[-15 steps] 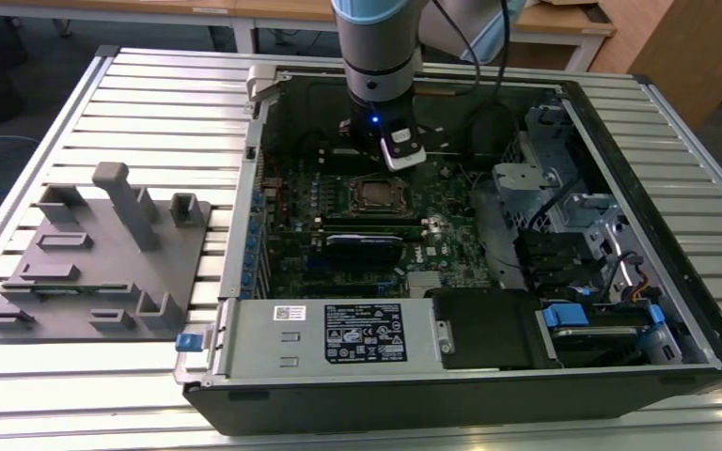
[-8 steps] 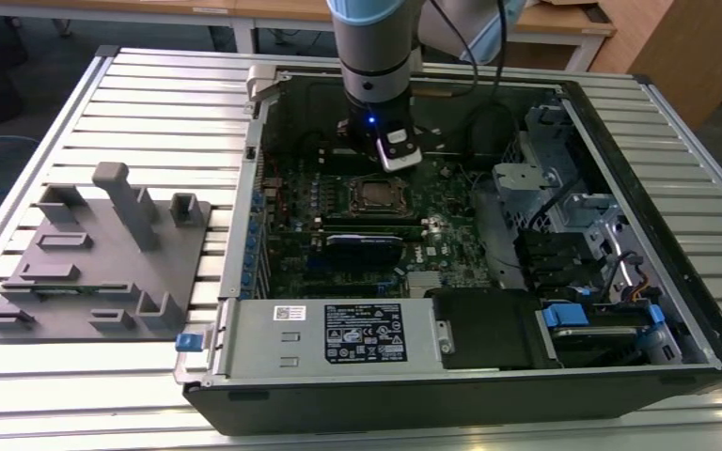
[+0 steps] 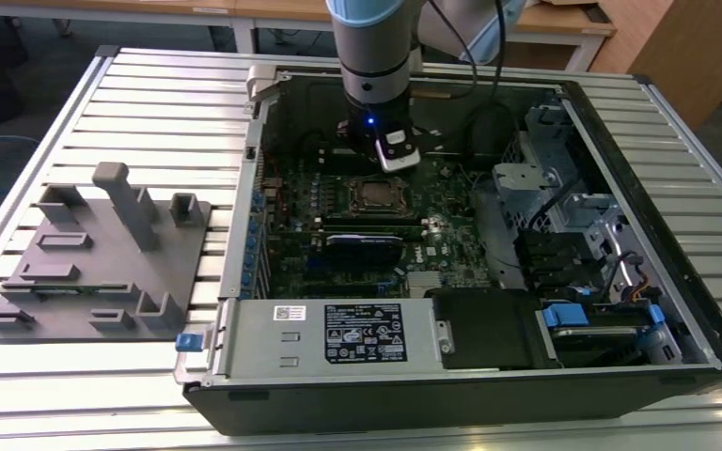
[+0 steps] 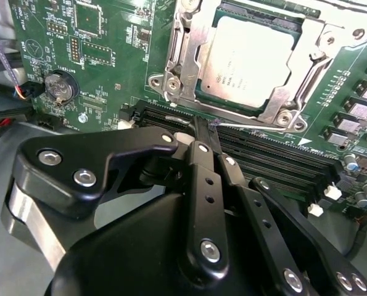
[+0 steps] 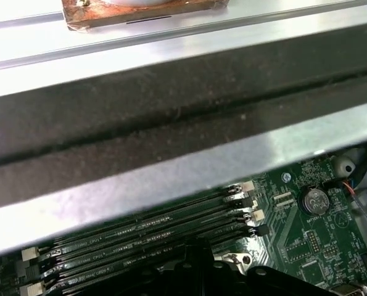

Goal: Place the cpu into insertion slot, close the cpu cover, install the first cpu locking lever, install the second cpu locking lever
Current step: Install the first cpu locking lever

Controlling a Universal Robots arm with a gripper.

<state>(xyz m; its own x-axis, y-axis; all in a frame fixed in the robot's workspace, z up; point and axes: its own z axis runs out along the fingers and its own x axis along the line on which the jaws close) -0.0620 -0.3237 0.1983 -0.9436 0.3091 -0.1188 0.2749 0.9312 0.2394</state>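
Gripper (image 4: 206,132) is low inside the open computer case (image 3: 662,282) on the slatted desk (image 3: 86,376), just beside the insertion slot (image 3: 353,195). In the second wrist view the fingers (image 4: 202,166) are narrow, tips drawn together with no visible gap. They sit right at the hooked end of a thin wire locking lever (image 4: 257,127) that runs along the slot's near edge. Whether the tips touch or pinch that wire can't be told.

The cpu (image 4: 251,58) lies flat in the slot, silver top up. The cpu cover (image 4: 183,55) looks laid down around it, framing the chip through its window.

Memory slots (image 4: 276,163) lie beneath the gripper's fingers. A coin battery (image 4: 58,86) sits on the green board (image 4: 109,55), well apart from the slot.

Handling, as judgement:
- The cpu is light, rigid and fragile, so it should be handled by its edges only.
- The cover is a thin, stiff, hinged plate.
- The lever is stiff, springy wire, slick and easy to slip off. The best hold is at the bent end, not mid-span.
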